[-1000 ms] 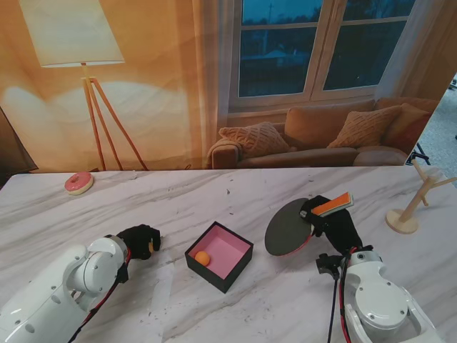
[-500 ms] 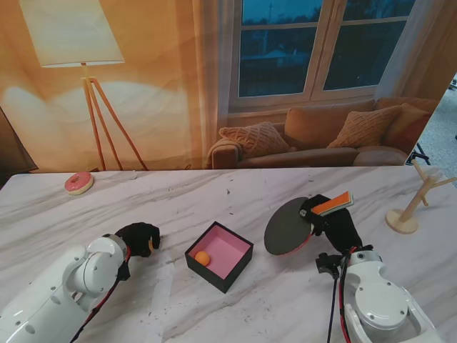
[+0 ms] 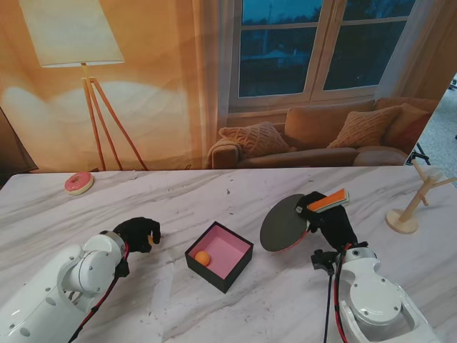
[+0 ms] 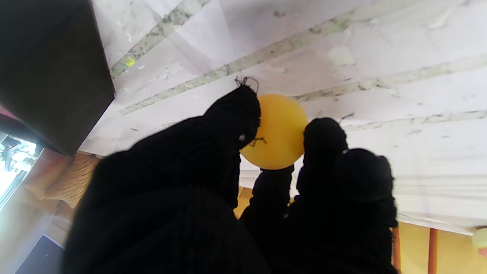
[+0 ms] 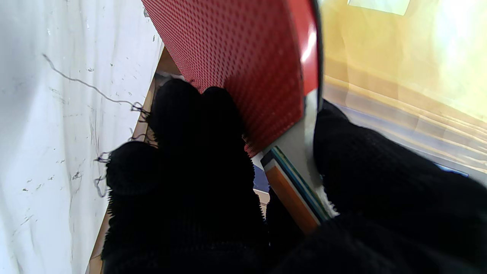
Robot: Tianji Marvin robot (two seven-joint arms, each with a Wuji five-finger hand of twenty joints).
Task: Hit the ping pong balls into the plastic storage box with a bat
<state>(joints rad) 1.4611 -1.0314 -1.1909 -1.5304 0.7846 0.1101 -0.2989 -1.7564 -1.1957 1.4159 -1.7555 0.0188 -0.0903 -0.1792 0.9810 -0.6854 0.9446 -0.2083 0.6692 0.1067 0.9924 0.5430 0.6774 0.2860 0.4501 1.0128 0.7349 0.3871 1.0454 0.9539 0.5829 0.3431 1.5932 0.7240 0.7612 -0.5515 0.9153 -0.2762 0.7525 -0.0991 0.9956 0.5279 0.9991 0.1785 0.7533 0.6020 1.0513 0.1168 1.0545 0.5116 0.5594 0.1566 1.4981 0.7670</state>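
Ping pong ball [image 4: 279,131] pinched in left robot hand [image 3: 139,234]; right robot hand [image 3: 330,220] grips bat [image 3: 284,227]. A careless release could roll it past the storage box [image 3: 218,255].

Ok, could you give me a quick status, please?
Left hand shut on ball. Right hand shut on bat. One ball already in box.

1. No readable text, label, brand, number or sign shows in any view.
2. A small dark mark on the orange ping pong ball [image 4: 279,131] cannot be read.
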